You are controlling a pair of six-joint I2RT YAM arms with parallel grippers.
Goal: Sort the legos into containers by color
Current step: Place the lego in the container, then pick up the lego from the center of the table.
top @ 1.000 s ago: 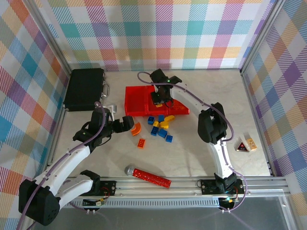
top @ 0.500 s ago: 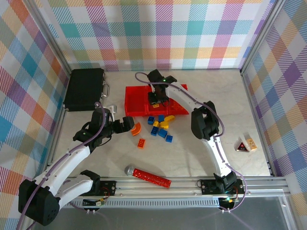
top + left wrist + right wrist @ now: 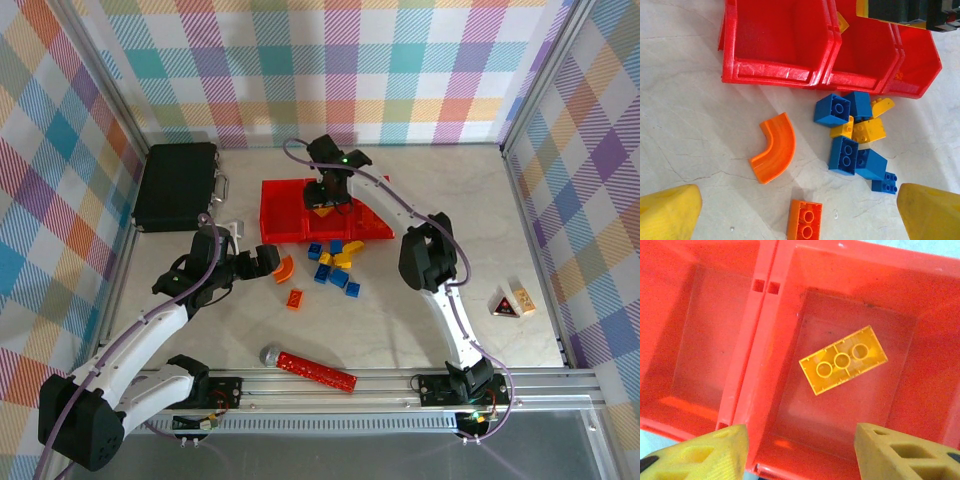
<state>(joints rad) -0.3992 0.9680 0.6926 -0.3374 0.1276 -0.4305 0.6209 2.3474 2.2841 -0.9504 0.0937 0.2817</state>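
Note:
Three joined red containers (image 3: pixel 282 212) stand mid-table. My right gripper (image 3: pixel 328 196) hangs open above the middle one, fingertips (image 3: pixel 700 455) spread wide. Below it a yellow lego (image 3: pixel 843 366) lies studs-down on that bin's floor (image 3: pixel 830 430), free of the fingers. The other legos (image 3: pixel 335 262), blue and yellow, are clustered in front of the bins. A curved orange piece (image 3: pixel 774 148) and an orange brick (image 3: pixel 804 232) lie left of them. My left gripper (image 3: pixel 800 220) hovers open beside the curved orange piece, holding nothing.
A black case (image 3: pixel 178 185) sits at the back left. A long red studded bar with a grey ball end (image 3: pixel 315 370) lies near the front rail. A triangular red-black object (image 3: pixel 505 303) rests at the right.
My right gripper has opened and let the yellow brick drop into the middle bin. The left arm has not moved.

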